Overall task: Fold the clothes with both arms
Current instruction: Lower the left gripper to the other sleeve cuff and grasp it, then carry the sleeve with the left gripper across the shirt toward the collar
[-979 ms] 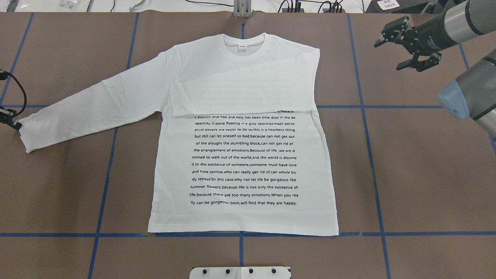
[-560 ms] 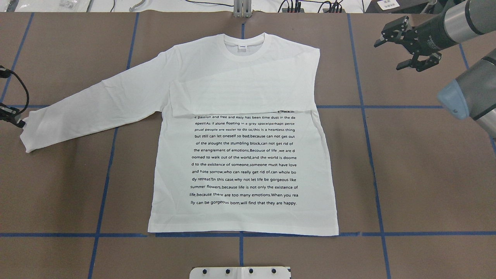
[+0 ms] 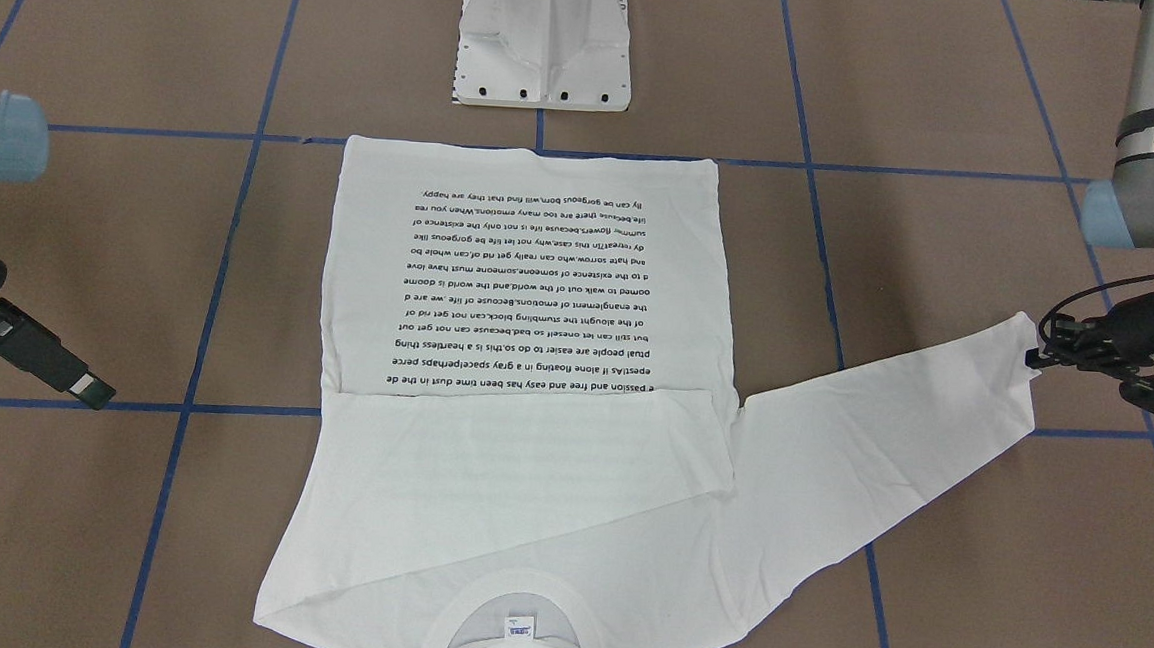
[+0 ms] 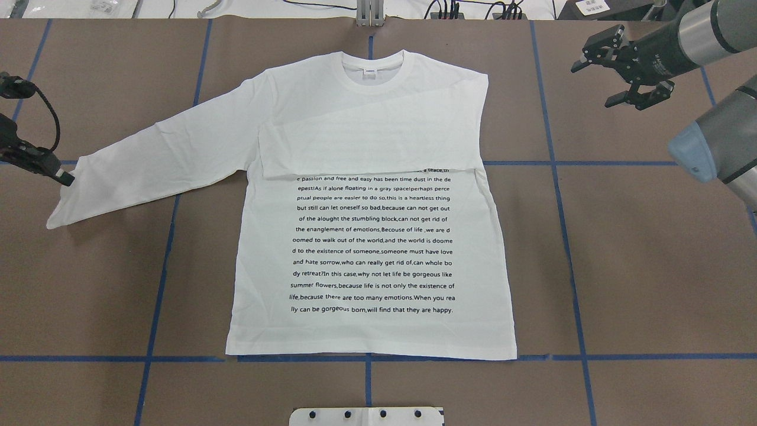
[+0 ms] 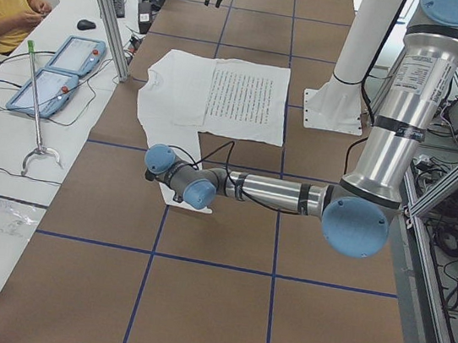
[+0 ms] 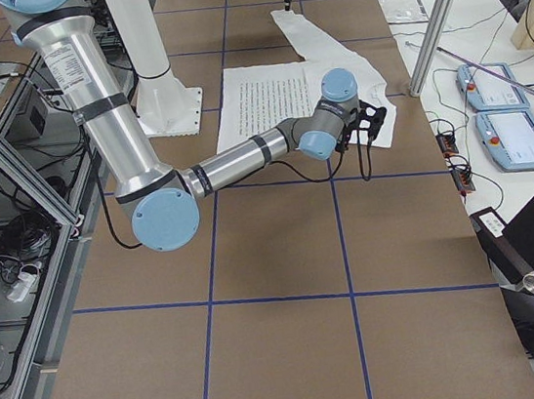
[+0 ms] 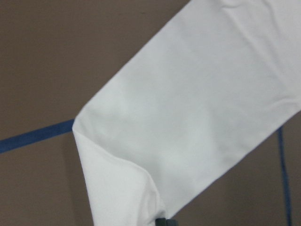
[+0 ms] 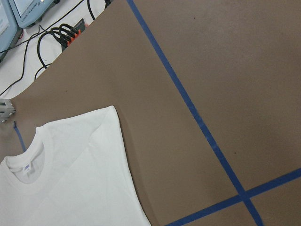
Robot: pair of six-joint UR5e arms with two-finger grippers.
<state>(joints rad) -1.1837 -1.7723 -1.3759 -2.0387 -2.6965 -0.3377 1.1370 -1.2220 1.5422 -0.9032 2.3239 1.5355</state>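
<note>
The white long-sleeved shirt (image 4: 366,254) lies flat on the brown table, black text up, collar (image 4: 372,74) at the far side. One sleeve is folded across the chest (image 4: 366,148). The other sleeve (image 4: 159,154) stretches out to the overhead view's left. My left gripper (image 4: 62,176) is shut on that sleeve's cuff corner and holds it raised; it also shows in the front view (image 3: 1036,357). The left wrist view shows the sleeve end (image 7: 188,122) bent over. My right gripper (image 4: 593,84) is open and empty, above bare table beyond the shirt's shoulder.
The white metal pedestal (image 4: 366,416) stands at the near table edge, just below the shirt's hem. Cables and plugs (image 4: 473,9) lie along the far edge. Blue tape lines (image 4: 568,236) cross the brown table. Bare table lies on both sides of the shirt.
My left gripper has moved up and towards the shirt with the cuff corner, so the sleeve end lifts and bends inward. The right gripper has barely moved.
</note>
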